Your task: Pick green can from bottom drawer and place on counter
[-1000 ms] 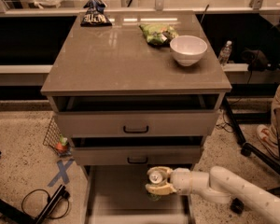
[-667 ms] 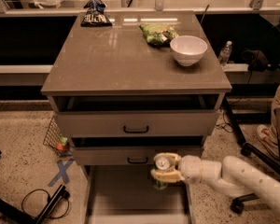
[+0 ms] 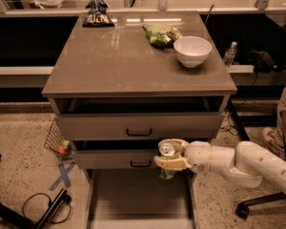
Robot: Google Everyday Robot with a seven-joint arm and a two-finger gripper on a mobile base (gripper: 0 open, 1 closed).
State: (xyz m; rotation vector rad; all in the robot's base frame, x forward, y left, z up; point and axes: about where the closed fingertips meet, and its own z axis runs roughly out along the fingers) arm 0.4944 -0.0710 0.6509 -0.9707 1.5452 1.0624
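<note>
— While working down from the biggest thing: counter (image 3: 119, 61), glossy grey-brown, capping a three-drawer cabinet (image 3: 138, 128).
— Beneath it?
— Two shallow drawers (image 3: 105, 159) with black handles, each slightly open. Lowest of all, bottom drawer (image 3: 133, 199), pulled far out toward the camera, with a pale flat floor.
— Next in size?
— Reaching in from the right, thick white arm (image 3: 257, 163), level with the middle drawer's front.
— Anything up on the counter?
— Near the right edge, white bowl (image 3: 192, 50). Just behind and left of it, green snack bag (image 3: 161, 34). At the far edge, dark snack bag (image 3: 97, 14), well apart from both.
— And at the arm's tip?
— Pale gripper (image 3: 162, 152), above the bottom drawer, just right of the middle drawer's handle. Its fingers (image 3: 174, 164) clamped on the green can (image 3: 167, 150).
— Placement of that can?
— Upright, silver top up, green body hanging below the fingers. Off the drawer floor, lower than the counter, not yet resting on it.
— Smallest?
— Clear plastic bottle (image 3: 230, 54), upright, beyond the counter's right side.
</note>
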